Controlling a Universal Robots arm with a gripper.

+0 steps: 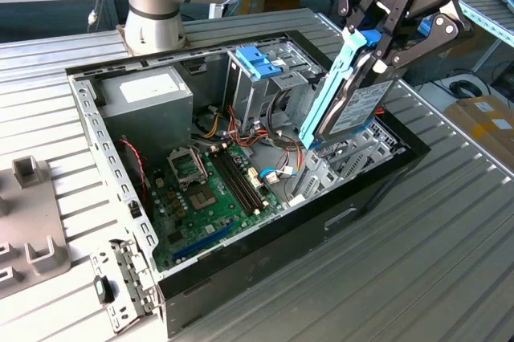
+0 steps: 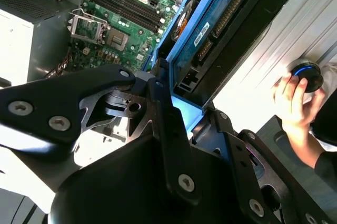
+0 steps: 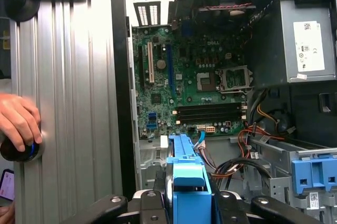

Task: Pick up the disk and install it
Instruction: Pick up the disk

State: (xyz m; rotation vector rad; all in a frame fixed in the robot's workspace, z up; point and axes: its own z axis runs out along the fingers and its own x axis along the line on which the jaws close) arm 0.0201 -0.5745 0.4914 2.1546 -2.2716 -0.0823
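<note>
The disk [image 1: 357,109] is a grey-metal drive with a white label, edged by a light blue carrier frame [image 1: 329,93]. My gripper [image 1: 377,49] is shut on its upper end and holds it tilted, nearly on edge. It hangs over the drive bay at the end of the open computer case [image 1: 281,221] on the exterior view's right. In the second wrist view the disk [image 2: 231,19] runs away from my black fingers [image 2: 163,103], its underside and connector showing. In the first wrist view the blue carrier [image 3: 187,182] sits between the fingers, above the case interior.
Inside the case lie a green motherboard [image 1: 217,189], a grey power-supply box [image 1: 148,101], a metal cage with a blue handle [image 1: 261,61] and loose cables [image 1: 265,137]. A person's hand [image 2: 292,98] rests on a round black knob [image 2: 308,74] on the table. Grey fixtures [image 1: 32,221] lie at the exterior view's left.
</note>
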